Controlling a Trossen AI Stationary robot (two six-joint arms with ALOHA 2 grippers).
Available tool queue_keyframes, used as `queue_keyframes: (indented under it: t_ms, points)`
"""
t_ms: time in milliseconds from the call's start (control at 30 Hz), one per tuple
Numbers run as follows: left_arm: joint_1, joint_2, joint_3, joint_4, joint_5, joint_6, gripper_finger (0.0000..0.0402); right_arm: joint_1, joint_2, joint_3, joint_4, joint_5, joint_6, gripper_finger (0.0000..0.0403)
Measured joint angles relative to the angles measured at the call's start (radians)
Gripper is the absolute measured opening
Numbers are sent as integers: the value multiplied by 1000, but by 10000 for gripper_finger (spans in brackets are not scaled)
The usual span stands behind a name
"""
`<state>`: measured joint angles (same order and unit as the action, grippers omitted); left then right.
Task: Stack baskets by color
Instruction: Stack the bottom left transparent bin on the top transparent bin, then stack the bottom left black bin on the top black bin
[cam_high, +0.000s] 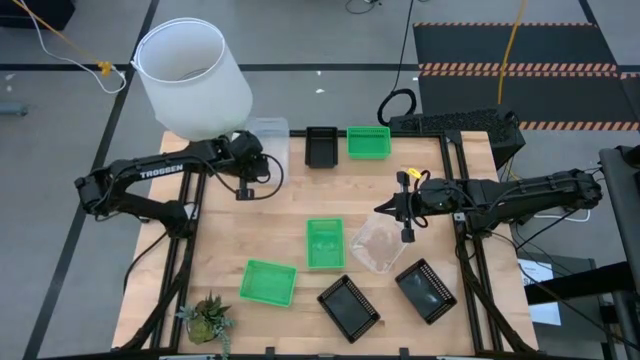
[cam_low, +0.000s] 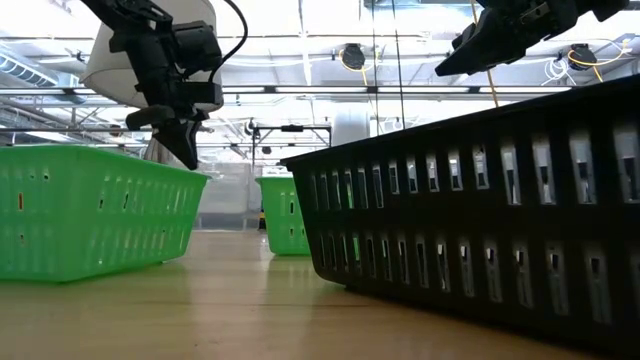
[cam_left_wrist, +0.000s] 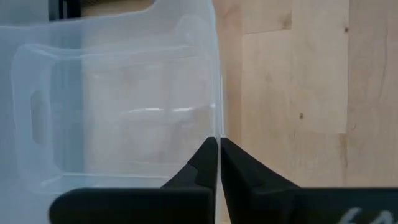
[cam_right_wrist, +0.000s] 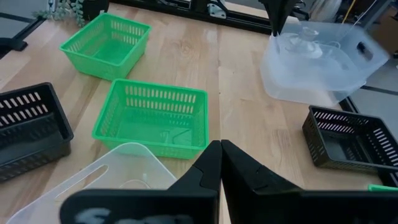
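A clear basket sits at the table's far left. My left gripper is shut on its wall and also shows from across the table. My right gripper hangs shut in the air at mid-table, above a second clear basket and touching nothing. A black basket and a green basket stand along the far edge. Two more green baskets and two black ones lie nearer the front. My left gripper pinches one thin side wall of the clear basket at its top rim between its two fingers. The fingers slant steeply down from above. The wall runs straight out between the fingertips. Whether the basket is off the table, I cannot tell.
A big white lampshade stands at the far left corner, close behind my left arm. A small potted plant sits at the near left corner. Bare wood shows at mid-table between the two arms.
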<state>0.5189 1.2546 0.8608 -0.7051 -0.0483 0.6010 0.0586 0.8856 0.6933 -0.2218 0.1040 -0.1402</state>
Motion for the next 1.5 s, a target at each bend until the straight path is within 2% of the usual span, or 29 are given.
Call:
queue_keyframes:
  t_ms: [133, 467, 733, 833, 1033, 1133, 1233, 1333, 1500]
  points:
    - [-4, 0, 0, -1, -1, -3, 9, 0, 0, 0, 0, 0, -2, 2]
    - [-3, 0, 0, -2, -27, -16, 66, 0, 0, 0, 0, 0, -2, 2]
    - [-18, -19, 0, 2, -218, -91, 145, 0, 0, 0, 0, 0, 46, 2]
    - [-48, -60, 0, -3, -235, -120, 167, 0, 0, 0, 0, 0, 76, 2]
    - [-145, -167, 1, 13, -223, -303, 179, 7, 0, 0, 20, 0, 201, 2]
    - [-206, -212, 1, 14, -148, -420, 179, 38, 6, 0, 25, 1, 298, 2]
    - [-284, -236, 1, 26, -83, -532, 179, 102, 42, 1, 34, 23, 390, 2]
    - [-377, -237, 1, 46, -82, -581, 179, 191, 116, 1, 93, 80, 431, 2]
    - [-536, -213, 1, 118, -89, -614, 179, 313, 249, 1, 270, 105, 457, 2]
